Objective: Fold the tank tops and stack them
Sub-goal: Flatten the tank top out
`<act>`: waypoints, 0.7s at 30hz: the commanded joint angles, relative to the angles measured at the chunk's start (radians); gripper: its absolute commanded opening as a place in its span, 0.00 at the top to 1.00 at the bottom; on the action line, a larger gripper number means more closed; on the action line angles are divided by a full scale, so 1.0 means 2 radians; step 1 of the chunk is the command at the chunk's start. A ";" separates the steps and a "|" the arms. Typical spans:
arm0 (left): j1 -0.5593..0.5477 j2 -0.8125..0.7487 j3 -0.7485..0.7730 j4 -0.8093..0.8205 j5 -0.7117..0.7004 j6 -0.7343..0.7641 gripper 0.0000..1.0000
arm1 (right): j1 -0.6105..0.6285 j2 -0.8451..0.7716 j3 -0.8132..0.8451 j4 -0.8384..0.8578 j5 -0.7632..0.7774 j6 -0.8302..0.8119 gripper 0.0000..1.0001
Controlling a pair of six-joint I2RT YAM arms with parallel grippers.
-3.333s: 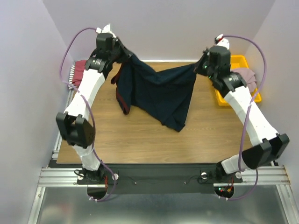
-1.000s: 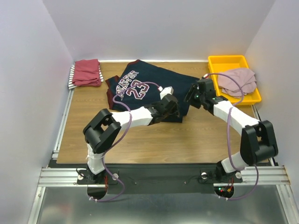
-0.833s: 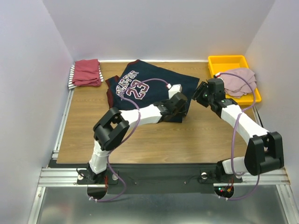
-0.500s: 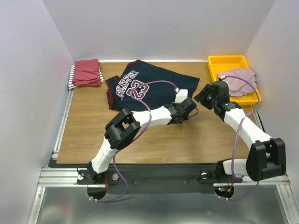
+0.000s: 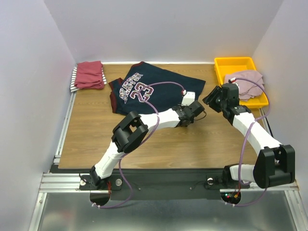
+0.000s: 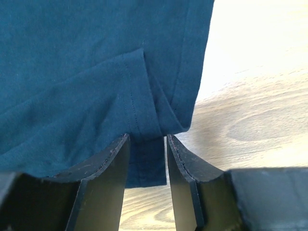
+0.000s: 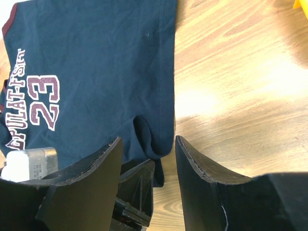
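**Task status: folding and stacking tank tops, partly done**

1. Dark-red top (image 5: 89, 74): folded into a compact rectangle at the far-left corner of the table (image 5: 144, 139). It rests on item 2. Judged finished.
2. Black-and-white striped top (image 5: 73, 79): lies under the dark-red one, with only its left and right edges showing. It appears folded, and these two form the start of the stack.
3. Navy jersey (image 5: 154, 91): has maroon trim and the number 23. It lies spread flat and face up across the far middle of the table, turned slightly askew. No fold is made in it yet, though its near-right hem corner is slightly turned up and creased. This is the item in hand.
4. Dusty-pink top (image 5: 245, 82): crumpled in the yellow tray (image 5: 236, 61) at the far right, well apart from the stack. It is neither unfolded nor folded and looks untouched.

**Hands**

- Left hand (image 6: 147, 137): reaches across to the jersey's near-right hem corner. Its fingers stand apart with the tip of that corner lying in the gap, not pinched.
- Right hand (image 7: 147, 139): hovers just beside the same corner, over bare wood at the jersey's right edge. Its fingers stand apart and nothing is held.

**Remaining, by judgement**

- Grasp the jersey, fold it and carry it to the stack.
- Take the pink top from the tray, then spread, fold and stack it.
- Two of the four garments appear complete, so roughly half the work is left. The largest piece is among what remains.
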 commanded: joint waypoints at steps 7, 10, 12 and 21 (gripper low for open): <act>-0.010 0.010 0.037 -0.020 -0.031 0.011 0.52 | -0.012 -0.041 -0.011 0.005 0.003 -0.007 0.46; -0.011 0.014 0.040 -0.024 -0.032 0.011 0.51 | -0.015 -0.047 -0.010 -0.001 0.001 -0.008 0.47; -0.012 0.016 0.042 -0.028 -0.035 0.010 0.51 | -0.016 -0.050 -0.011 -0.001 0.000 -0.008 0.46; -0.012 0.017 0.044 -0.028 -0.045 0.003 0.63 | -0.018 -0.057 -0.008 -0.007 -0.005 -0.010 0.47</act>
